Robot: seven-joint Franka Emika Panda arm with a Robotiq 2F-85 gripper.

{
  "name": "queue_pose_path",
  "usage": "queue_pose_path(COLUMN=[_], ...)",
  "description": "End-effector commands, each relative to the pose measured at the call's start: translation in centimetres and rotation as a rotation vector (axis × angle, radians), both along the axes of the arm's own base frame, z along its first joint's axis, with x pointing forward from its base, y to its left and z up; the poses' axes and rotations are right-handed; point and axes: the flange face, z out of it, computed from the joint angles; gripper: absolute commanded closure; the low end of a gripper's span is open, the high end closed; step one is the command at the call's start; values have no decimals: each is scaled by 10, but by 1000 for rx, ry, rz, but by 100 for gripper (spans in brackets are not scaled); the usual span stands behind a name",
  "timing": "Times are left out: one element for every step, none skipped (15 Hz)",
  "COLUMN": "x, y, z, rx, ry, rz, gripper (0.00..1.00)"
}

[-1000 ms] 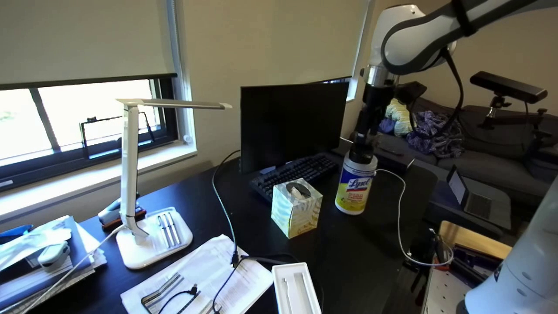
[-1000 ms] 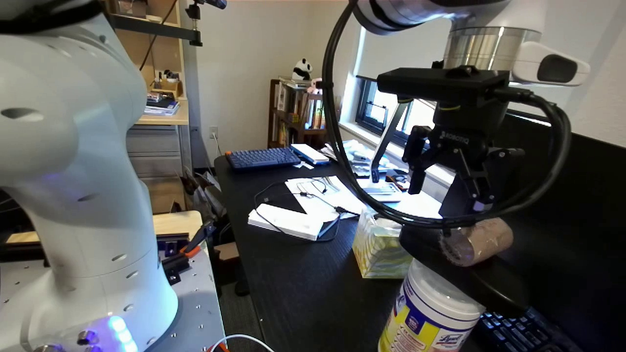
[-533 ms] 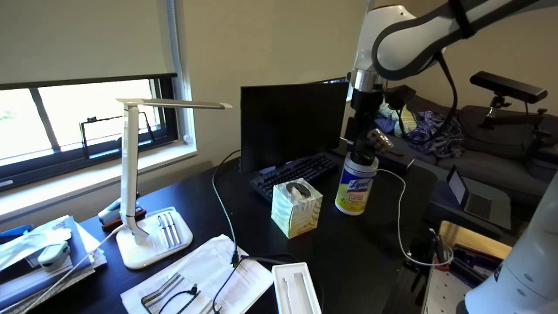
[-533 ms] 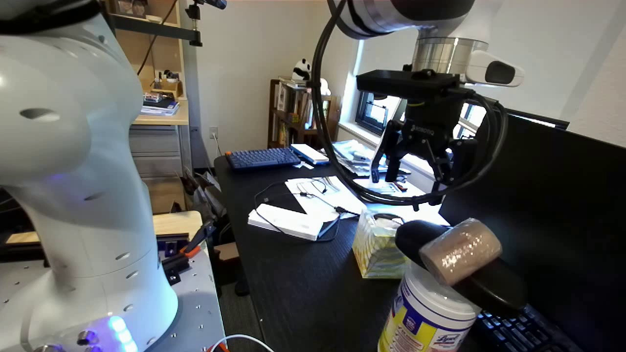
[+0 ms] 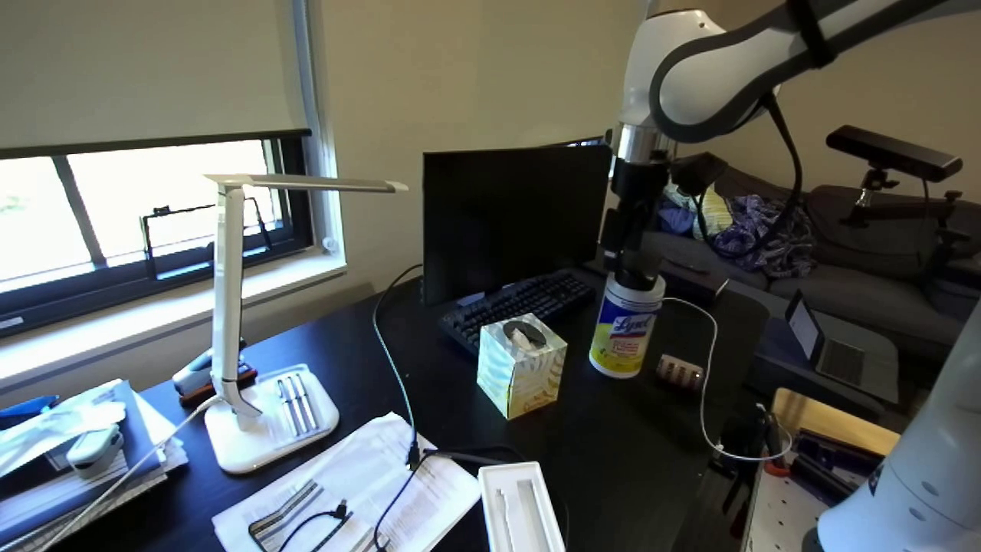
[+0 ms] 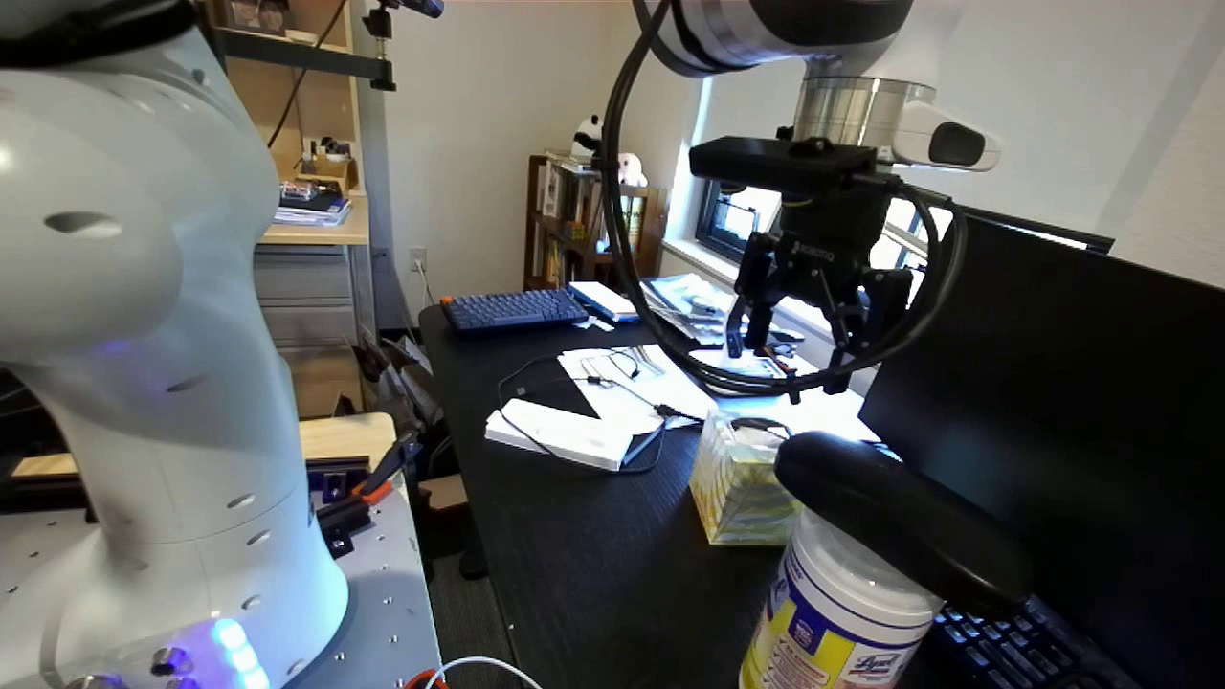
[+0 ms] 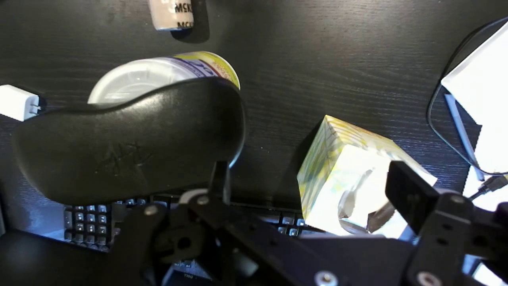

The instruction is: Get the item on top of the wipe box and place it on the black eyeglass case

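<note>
The wipe box, a pale yellow-green carton, stands on the desk in both exterior views and in the wrist view; a white tissue shows in its top opening. The black eyeglass case lies tilted across the lid of the Lysol canister, also in the wrist view. A beige wrapped roll lies on the desk beside the canister; it is cut off at the top of the wrist view. My gripper is open and empty above the box and case, its jaws wide apart in the wrist view.
The Lysol canister stands under the case. The monitor and black keyboard are behind. A lamp, papers and an open white box occupy the near side. A white cable runs near the roll.
The roll has tumbled off the black case and down to the desk beside the canister. The open gripper has moved away from above the case toward the tissue-topped box.
</note>
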Motion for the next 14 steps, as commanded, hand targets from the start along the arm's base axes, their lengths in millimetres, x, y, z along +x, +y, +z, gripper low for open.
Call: queue_pose_path(x=[-4, -5, -6, -7, -9, -12, -14, -20, -23, -29, -35, -41, -44, -48], y=[11, 14, 16, 19, 22, 26, 30, 36, 40, 46, 50, 55, 59, 64], z=[-4, -5, -6, -6, -7, -6, -6, -7, -8, -13, -18, -24, -28, -31], rx=[6, 7, 6, 10, 15, 23, 28, 30, 30, 22, 15, 2, -1, 13], ry=[-9, -6, -2, 2, -1, 5, 8, 7, 9, 8, 21, 21, 23, 24], rz=[-64, -80, -95, -130, -163, -201, -228, -250, -265, -288, -293, -266, -256, -278], gripper=[0, 0, 0, 0, 0, 0, 0, 0, 0, 0, 0, 0, 0, 0])
